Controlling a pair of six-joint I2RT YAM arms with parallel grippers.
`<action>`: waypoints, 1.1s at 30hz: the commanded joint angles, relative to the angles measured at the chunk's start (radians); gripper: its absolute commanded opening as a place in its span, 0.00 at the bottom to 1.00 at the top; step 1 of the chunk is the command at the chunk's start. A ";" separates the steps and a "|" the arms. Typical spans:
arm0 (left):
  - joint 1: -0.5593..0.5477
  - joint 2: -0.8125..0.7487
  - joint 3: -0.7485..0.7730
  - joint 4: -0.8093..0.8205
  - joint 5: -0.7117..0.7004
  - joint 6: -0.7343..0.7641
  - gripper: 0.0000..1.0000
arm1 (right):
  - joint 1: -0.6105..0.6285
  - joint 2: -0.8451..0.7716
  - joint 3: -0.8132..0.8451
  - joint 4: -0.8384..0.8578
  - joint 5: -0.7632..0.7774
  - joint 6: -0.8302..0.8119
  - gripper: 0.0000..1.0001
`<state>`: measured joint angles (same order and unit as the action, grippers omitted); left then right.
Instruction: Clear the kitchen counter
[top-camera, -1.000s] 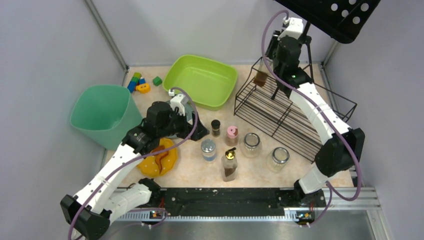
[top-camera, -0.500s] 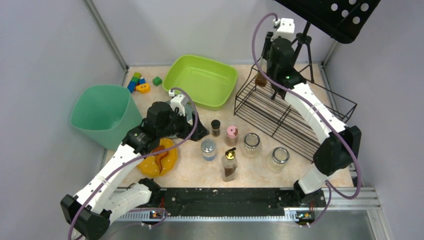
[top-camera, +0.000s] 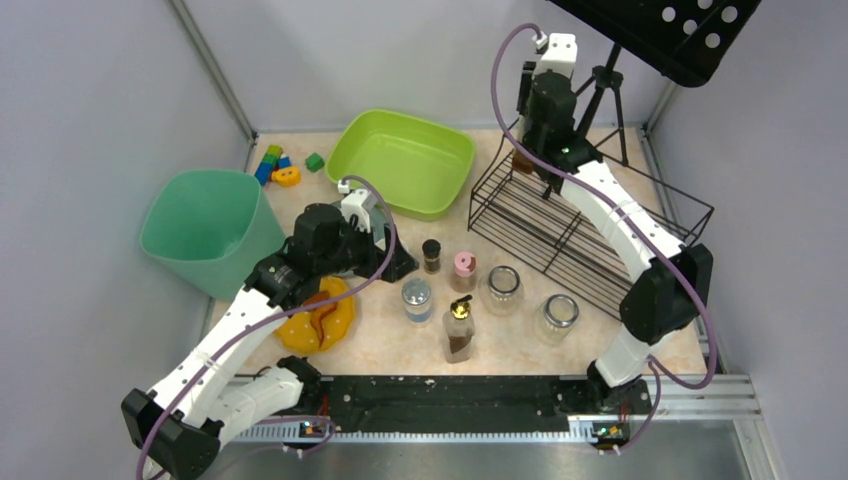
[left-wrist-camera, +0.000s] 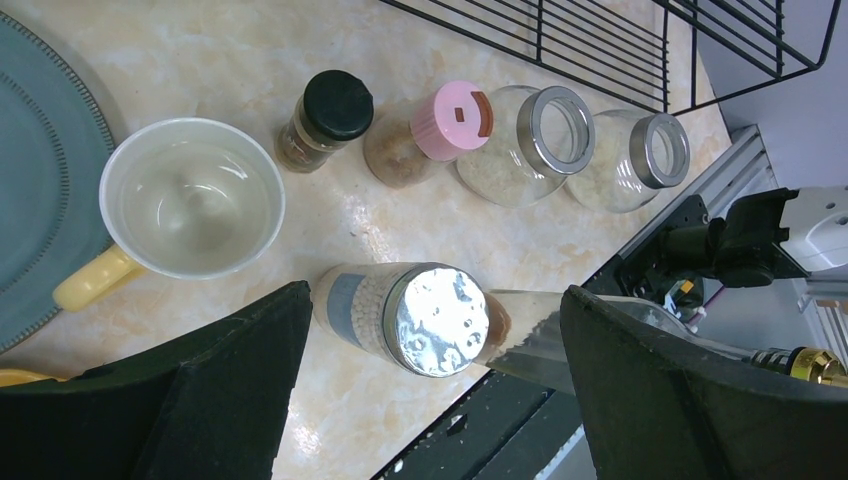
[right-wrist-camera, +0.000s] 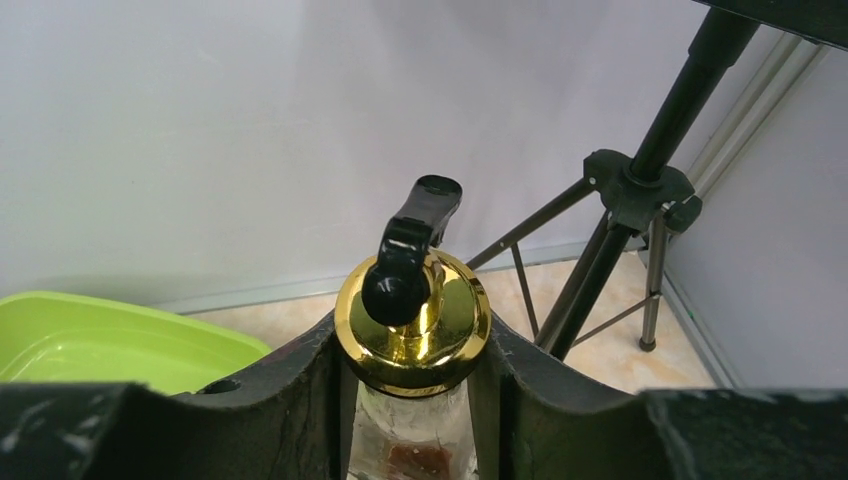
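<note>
Beige kitchen counter (top-camera: 392, 346), long axis left-right

Mottled, stone-like beige-peach across the flat kitchen counter (top-camera: 400, 345). Lime green on the shallow plastic basin (top-camera: 400, 160); mint green on the tall plastic bin (top-camera: 205, 235). Black on the wire rack (top-camera: 560, 225). Gold with a black spout atop the clear glass bottle (right-wrist-camera: 412, 325), brown inside. Pink on the flip lid of the small spice jar (left-wrist-camera: 440, 125). White on the yellow-handled ceramic cup (left-wrist-camera: 190, 200).
</note>
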<state>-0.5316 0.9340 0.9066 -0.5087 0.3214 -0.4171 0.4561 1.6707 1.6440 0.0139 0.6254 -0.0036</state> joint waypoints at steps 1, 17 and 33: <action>-0.001 0.000 -0.007 0.051 0.008 -0.001 0.98 | 0.008 -0.015 0.058 0.025 0.033 -0.013 0.43; -0.001 0.012 -0.004 0.053 0.022 -0.002 0.98 | 0.008 -0.139 -0.029 -0.059 0.026 0.078 0.76; 0.000 -0.013 0.001 0.046 0.021 -0.001 0.98 | 0.019 -0.675 -0.312 -0.456 -0.518 0.137 0.77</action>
<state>-0.5316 0.9451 0.9062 -0.5007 0.3252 -0.4175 0.4622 1.1229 1.3777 -0.2985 0.3882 0.1257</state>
